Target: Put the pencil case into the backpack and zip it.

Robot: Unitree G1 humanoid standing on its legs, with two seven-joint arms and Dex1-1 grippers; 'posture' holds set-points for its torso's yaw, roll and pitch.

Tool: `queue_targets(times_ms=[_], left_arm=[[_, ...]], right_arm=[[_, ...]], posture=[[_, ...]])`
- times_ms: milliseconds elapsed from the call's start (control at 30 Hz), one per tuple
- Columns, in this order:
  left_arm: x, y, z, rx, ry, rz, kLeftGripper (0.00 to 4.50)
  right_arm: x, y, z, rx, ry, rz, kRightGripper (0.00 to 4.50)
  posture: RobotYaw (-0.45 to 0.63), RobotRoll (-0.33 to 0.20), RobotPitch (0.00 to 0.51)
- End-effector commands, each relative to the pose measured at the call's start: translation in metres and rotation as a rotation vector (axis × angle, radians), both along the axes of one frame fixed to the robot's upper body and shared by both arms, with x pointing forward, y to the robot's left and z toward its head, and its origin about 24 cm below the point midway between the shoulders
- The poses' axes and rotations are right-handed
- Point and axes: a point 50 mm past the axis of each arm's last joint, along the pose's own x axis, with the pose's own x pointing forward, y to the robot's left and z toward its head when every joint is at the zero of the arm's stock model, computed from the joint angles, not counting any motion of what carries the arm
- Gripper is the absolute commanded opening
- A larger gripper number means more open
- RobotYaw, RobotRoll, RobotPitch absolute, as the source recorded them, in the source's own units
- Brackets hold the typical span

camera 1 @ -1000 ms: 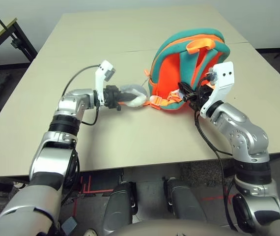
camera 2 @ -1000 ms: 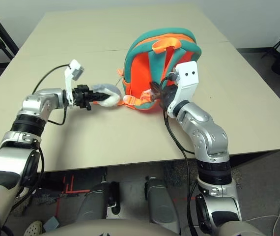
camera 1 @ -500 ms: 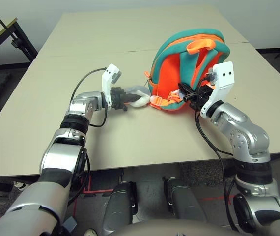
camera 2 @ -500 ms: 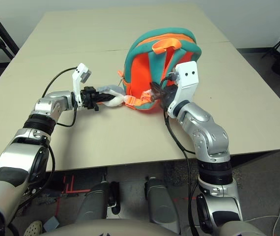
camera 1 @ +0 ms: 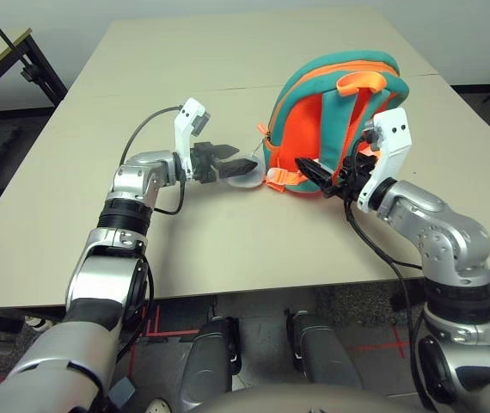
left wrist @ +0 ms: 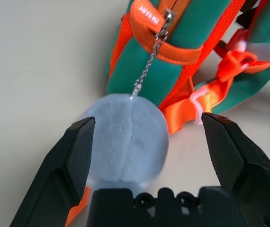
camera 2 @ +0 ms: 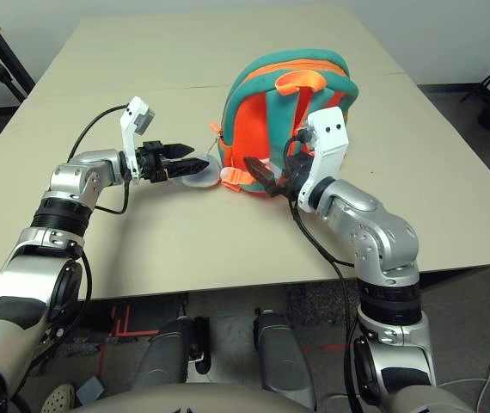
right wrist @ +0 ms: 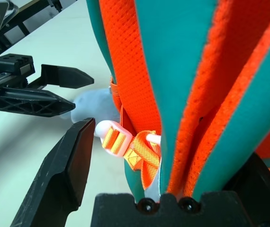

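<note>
Orange and teal, the backpack point(camera 1: 338, 120) stands upright on the table point(camera 1: 185, 249) — and both my grippers, left point(camera 1: 243, 158) and right point(camera 1: 321, 179), are spread beside it! One finger could snag a strap and topple it.

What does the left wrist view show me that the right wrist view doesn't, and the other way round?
Left wrist: the metal chain running from the backpack to the grey plush piece, seen between the left pincer's open fingers.

Right wrist: the left pincer from the side, the backpack's long teal strip, and the right pincer's own open fingers.

Both: the backpack, its orange webbing, the plush piece and the table.
</note>
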Motion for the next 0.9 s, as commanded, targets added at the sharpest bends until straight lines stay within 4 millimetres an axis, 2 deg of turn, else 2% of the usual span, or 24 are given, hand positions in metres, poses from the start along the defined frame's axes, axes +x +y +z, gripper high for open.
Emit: queue_targets(times_ms=[33, 400, 500, 900], left_arm=[[0.0, -0.001, 0.002, -0.001, -0.011, -0.001, 4.5], [0.001, -0.002, 0.005, -0.004, -0.027, -0.004, 4.5], [-0.001, 0.003, 0.008, -0.007, -0.037, 0.006, 4.5], [-0.01, 0.026, 0.013, -0.008, -0.047, 0.077, 4.5]], right_arm=[[-0.007, -0.008, 0.002, -0.008, 0.018, 0.011, 4.45], [-0.006, -0.047, -0.002, -0.036, 0.032, -0.148, 4.45], [-0.007, -0.068, -0.003, -0.047, 0.043, -0.204, 4.45], [-0.012, -0.116, -0.008, -0.07, 0.05, -0.31, 4.45]], posture=[[-0.17, 0.0, 0.122], [-0.19, 0.0, 0.124], [-0.19, 0.0, 0.126], [-0.18, 0.0, 0.126]])
